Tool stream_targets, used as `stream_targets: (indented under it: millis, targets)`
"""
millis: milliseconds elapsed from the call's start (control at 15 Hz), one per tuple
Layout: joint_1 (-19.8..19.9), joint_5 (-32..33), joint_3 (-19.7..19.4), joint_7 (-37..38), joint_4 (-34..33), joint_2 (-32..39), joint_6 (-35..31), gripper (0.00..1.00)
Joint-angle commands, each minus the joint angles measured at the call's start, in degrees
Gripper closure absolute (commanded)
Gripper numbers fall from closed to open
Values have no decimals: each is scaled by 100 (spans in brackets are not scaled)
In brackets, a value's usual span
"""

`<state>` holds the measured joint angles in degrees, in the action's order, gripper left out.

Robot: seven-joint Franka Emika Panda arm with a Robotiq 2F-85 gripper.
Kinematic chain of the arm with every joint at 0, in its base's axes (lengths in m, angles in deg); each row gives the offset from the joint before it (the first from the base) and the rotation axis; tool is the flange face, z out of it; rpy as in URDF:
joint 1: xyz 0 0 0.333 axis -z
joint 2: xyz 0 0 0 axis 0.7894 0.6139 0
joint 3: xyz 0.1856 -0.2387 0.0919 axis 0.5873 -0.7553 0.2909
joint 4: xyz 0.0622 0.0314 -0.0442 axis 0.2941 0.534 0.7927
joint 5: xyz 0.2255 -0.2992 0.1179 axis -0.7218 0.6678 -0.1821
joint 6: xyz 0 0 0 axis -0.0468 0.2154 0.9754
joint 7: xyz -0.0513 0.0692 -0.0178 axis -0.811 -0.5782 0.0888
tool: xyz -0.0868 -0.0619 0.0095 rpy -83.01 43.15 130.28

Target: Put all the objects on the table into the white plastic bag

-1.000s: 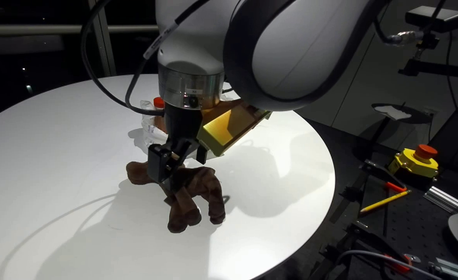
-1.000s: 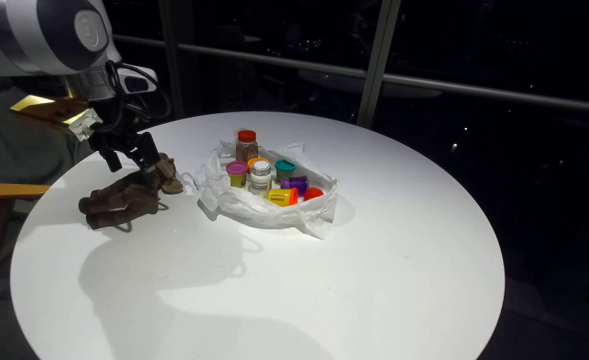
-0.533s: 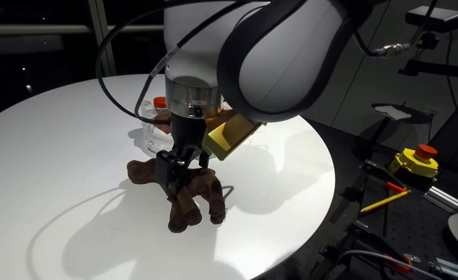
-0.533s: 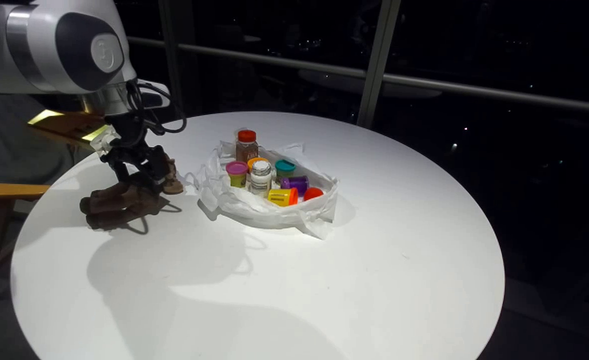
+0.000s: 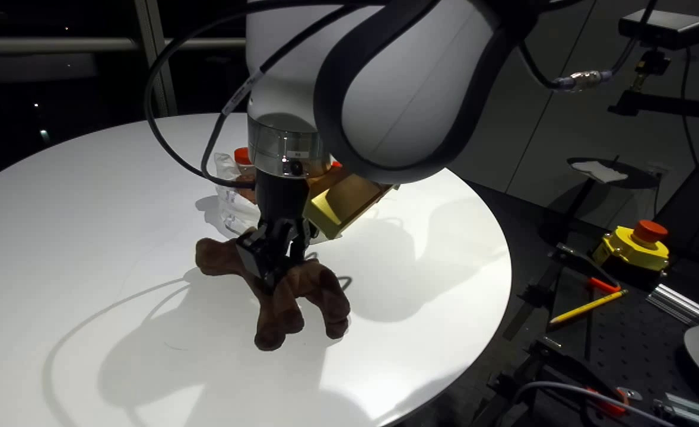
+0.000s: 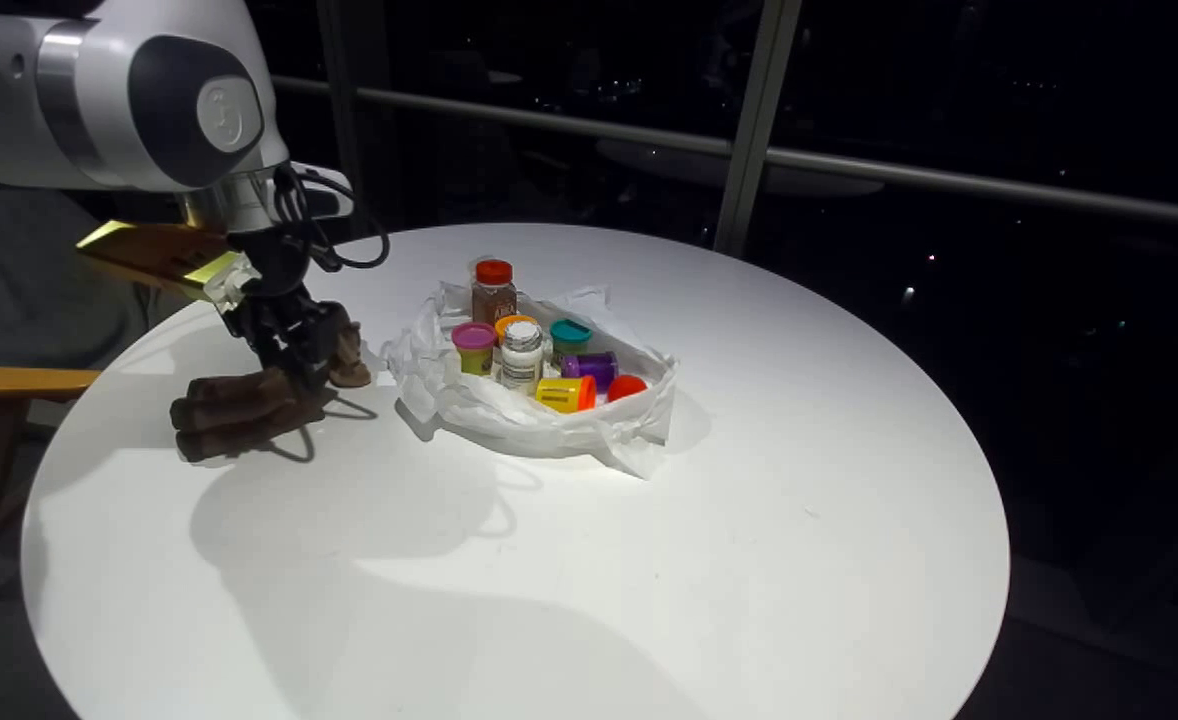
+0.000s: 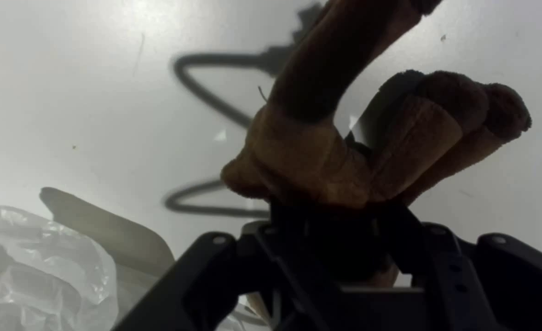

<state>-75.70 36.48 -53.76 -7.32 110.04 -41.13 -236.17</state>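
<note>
A brown plush toy (image 6: 239, 410) lies on the white table (image 6: 749, 560), legs pointing away from the bag. My gripper (image 5: 277, 277) reaches down onto its body; in the wrist view the gripper (image 7: 337, 207) has its jaws narrowed around the toy's dark middle, plush between them. The fingertips are lost in shadow and fur. The white plastic bag (image 6: 539, 430) stands spread low beside the toy. Inside it are a red-capped jar (image 6: 495, 300), a pink-lidded tub (image 6: 474, 352), a white bottle (image 6: 522, 365), a purple tub (image 6: 597, 368), a yellow tub (image 6: 559, 394) and others with orange, teal and red tops.
The round table's edge runs close behind the toy, where a wooden chair (image 6: 9, 382) stands. A loose black cable (image 5: 148, 118) hangs off the arm. Off the table are a yellow box with a red button (image 5: 631, 249) and a pencil (image 5: 587, 307).
My gripper has come down onto the toy, and its jaws have drawn together around the toy's body. The toy's legs have shifted slightly. The bag and its contents stay put.
</note>
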Motion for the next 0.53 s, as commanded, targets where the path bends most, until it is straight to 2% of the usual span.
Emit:
stream_targets:
  millis: [0,67,267,467]
  targets:
    - [-295,151,-388,344,53,-274,15,84]
    - [-410,259,-551,505,67,-375,51,89]
    - [-697,695,-986,899,114,-732,228,92]
    - [-792,1302,-1189,1087,100,-1128,577,87]
